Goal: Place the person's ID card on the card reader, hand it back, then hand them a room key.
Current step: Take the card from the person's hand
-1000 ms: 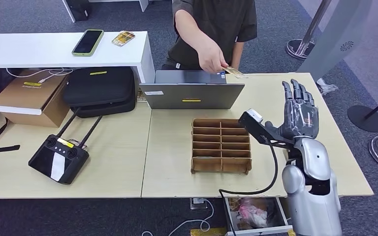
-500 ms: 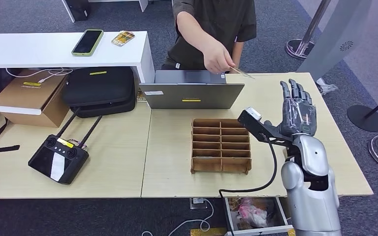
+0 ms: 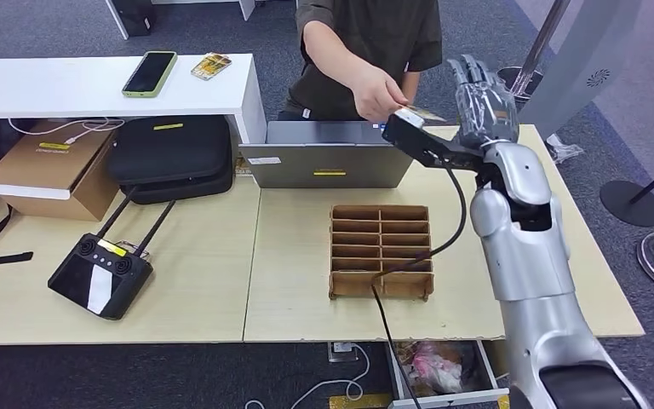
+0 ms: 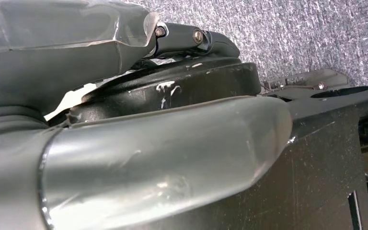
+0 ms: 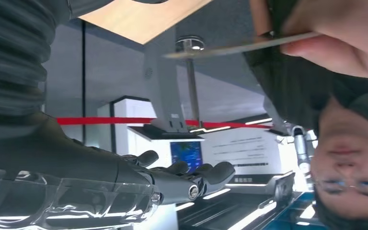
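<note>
While my right hand (image 3: 479, 98) is raised above the far edge of the pale wooden desk (image 3: 187, 264), I see its dark, glossy fingers (image 5: 191, 179) spread straight and apart, holding nothing. Just beside it, a person's hand (image 3: 376, 92) pinches a thin, flat, yellowish ID card (image 3: 424, 113) by one end, with the free end pointing at my palm; I cannot tell whether card and palm touch. From the wrist camera the card (image 5: 239, 46) appears edge-on as a slim pale strip, apart from my fingers. My left hand (image 4: 139, 158) shows close up as a smooth grey thumb over dark parts, with grey carpet behind; I cannot tell how far it is open.

On the desk, a brown cardboard tray divided into small rectangular compartments (image 3: 381, 251) sits near the middle, and a grey laptop (image 3: 330, 156) stands behind it. To the left lie a black soft zip case (image 3: 170, 153), a brown cardboard box (image 3: 47, 166) and a black handheld controller with a screen (image 3: 100, 277). A white counter (image 3: 60, 89) behind carries a phone in a green case (image 3: 151, 72). Grey speckled carpet (image 3: 477, 38) covers the floor, and round stanchion bases (image 3: 634, 204) stand at the right.
</note>
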Tool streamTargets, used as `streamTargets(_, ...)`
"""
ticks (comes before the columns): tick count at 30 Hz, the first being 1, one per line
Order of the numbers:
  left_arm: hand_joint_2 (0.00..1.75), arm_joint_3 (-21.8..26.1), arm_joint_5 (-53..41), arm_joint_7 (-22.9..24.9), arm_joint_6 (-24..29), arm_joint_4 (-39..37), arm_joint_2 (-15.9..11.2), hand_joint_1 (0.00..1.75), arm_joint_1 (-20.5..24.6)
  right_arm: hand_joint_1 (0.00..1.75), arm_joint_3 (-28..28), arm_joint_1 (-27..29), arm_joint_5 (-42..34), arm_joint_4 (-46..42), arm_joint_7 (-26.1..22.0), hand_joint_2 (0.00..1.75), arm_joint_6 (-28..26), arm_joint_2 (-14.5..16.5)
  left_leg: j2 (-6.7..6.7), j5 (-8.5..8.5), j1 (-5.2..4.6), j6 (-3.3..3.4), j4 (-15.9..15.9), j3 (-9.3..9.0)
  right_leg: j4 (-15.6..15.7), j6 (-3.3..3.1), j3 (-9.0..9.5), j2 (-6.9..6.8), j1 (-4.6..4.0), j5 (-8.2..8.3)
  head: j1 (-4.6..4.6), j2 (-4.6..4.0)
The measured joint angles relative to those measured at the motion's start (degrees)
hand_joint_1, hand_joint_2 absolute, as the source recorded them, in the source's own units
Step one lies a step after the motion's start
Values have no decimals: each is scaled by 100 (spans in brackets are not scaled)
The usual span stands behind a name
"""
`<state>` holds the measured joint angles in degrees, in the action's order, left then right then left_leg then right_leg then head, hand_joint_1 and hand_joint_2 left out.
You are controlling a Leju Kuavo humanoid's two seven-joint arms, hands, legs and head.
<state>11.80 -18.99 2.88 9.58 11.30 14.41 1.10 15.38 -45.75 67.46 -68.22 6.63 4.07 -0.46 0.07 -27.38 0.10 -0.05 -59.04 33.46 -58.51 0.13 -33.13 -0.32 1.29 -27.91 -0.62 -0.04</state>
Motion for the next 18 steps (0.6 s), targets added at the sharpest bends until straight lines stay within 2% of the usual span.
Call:
streamTargets(4, 0, -36, -49, 53, -17, 0, -1, 0, 2, 0, 201, -626, -97, 945, -100, 175, -203, 162, -16, 6, 1, -1, 0, 4, -2, 0, 0, -15, -2, 0, -1, 0)
streamTargets(8, 0, -88, -119, 138, 9, 0, -1, 0, 11, 0, 283, -1073, -204, 1567, -244, 175, -845, 402, -9, 6, 0, -1, 0, 13, -9, -1, -10, -6, 0, 0, 0, 0)
streamTargets(12, 0, -96, -84, 201, 8, 0, -1, 0, 32, 0, 429, -1636, -154, 1926, -249, 175, -716, 703, 0, 7, 1, -2, 0, 13, -8, -2, -19, 3, -1, 0, 1, 0)
streamTargets(18, 0, -96, -66, 201, 10, 0, -1, 0, 32, 0, 586, -1909, -149, 2149, -244, 175, -687, 909, -4, 8, 3, -4, 0, 14, -9, -2, -17, -3, -2, 0, 0, 0)
